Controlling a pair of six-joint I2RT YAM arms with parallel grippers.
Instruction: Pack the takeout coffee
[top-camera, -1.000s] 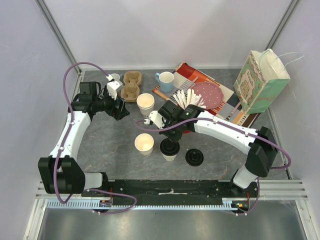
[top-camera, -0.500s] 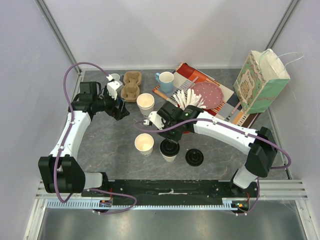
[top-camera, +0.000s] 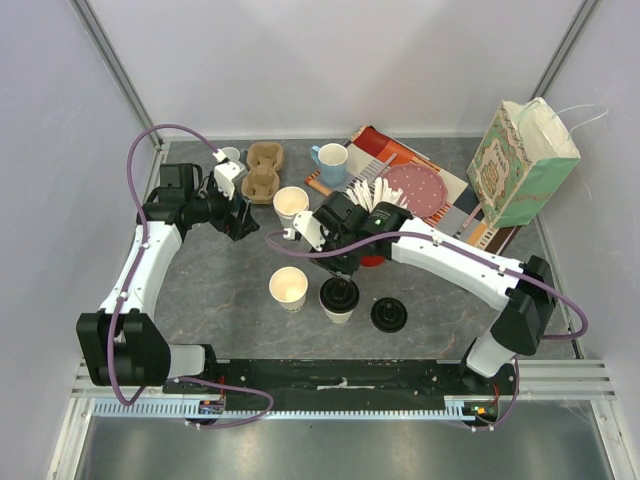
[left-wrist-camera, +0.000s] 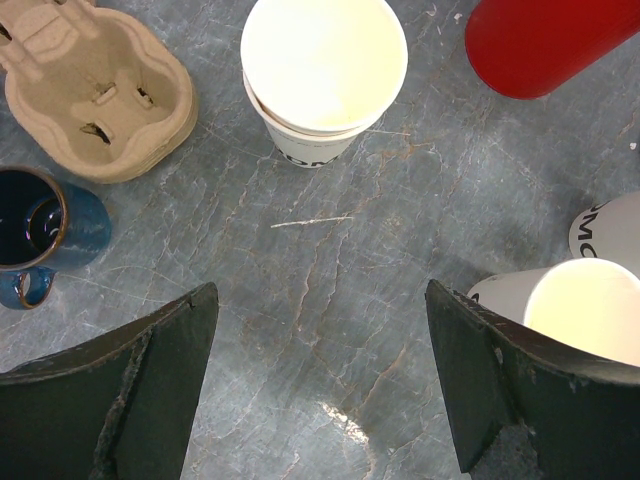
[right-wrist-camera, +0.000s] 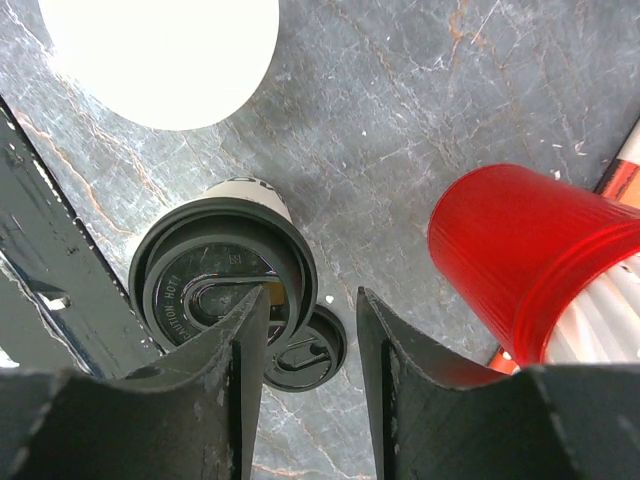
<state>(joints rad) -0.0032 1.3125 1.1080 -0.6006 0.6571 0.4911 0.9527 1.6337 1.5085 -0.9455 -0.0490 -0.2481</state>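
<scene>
One takeout coffee cup with its black lid on (right-wrist-camera: 215, 285) (top-camera: 339, 298) stands near the table's front. My right gripper (right-wrist-camera: 311, 295) (top-camera: 345, 262) hangs above and just behind it, open, with nothing between its fingers. A loose black lid (right-wrist-camera: 310, 352) (top-camera: 388, 314) lies on the table to the cup's right. Two lidless paper cups stand open: one (top-camera: 288, 287) left of the lidded cup, one (top-camera: 291, 205) (left-wrist-camera: 325, 70) further back. My left gripper (left-wrist-camera: 320, 290) (top-camera: 240, 222) is wide open over bare table, near the back cup.
A brown pulp cup carrier (top-camera: 263, 170) (left-wrist-camera: 100, 110) and a dark blue mug (left-wrist-camera: 40, 225) sit at the back left. A red plastic cup (right-wrist-camera: 530, 260) stands right of my right gripper. A light blue mug (top-camera: 331, 160), plates with cutlery (top-camera: 415, 190) and a green paper bag (top-camera: 525, 160) stand at the back right.
My right gripper's jaws have opened and the gripper has drawn back a little from the lidded cup. The left arm has not moved.
</scene>
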